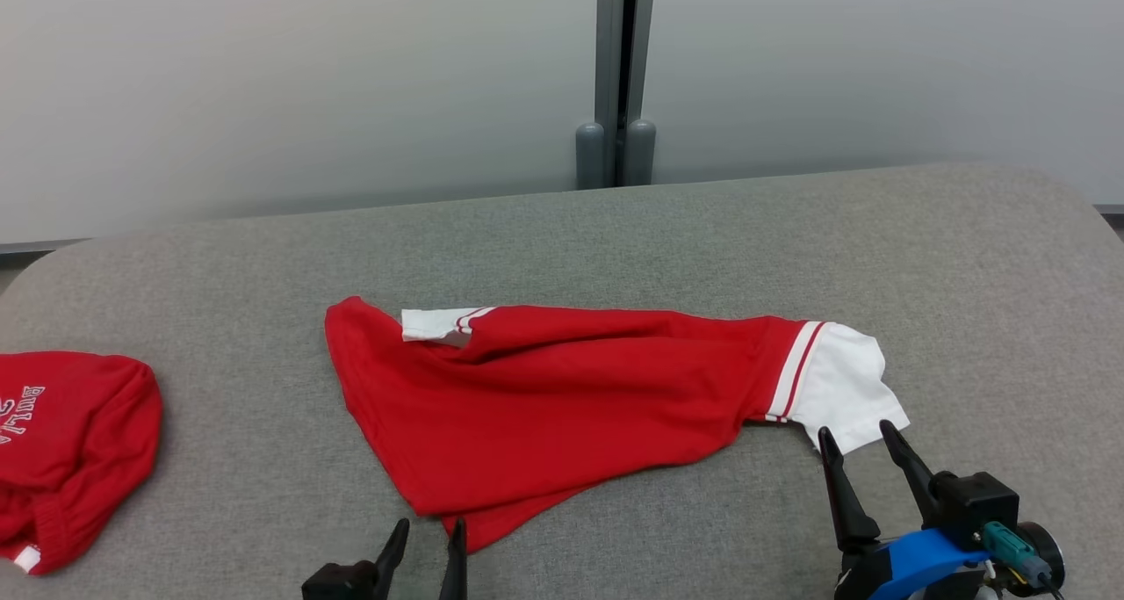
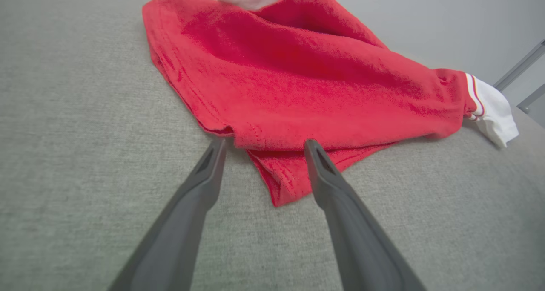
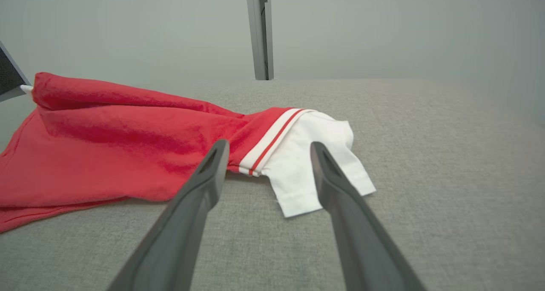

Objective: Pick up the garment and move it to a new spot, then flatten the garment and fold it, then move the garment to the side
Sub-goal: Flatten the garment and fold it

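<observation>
light: even, soft | shadows: faint | focus: sharp | wrist edges: warped

Red garment (image 1: 544, 398) lies crumpled on grey fabric desk (image 1: 702, 231). Left hand (image 1: 430, 525) has fingers apart, tips just short of the garment's nearest corner. Right hand (image 1: 854, 430) has fingers spread, tips at white sleeve (image 1: 839, 380) edge. Second red garment (image 1: 70, 442) sits well left of left hand.

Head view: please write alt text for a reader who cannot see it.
A red shirt with a white sleeve lies rumpled on a grey cushion. The open left gripper is near its nearest corner, the open right gripper near the sleeve. Another red garment lies at the far left.
</observation>
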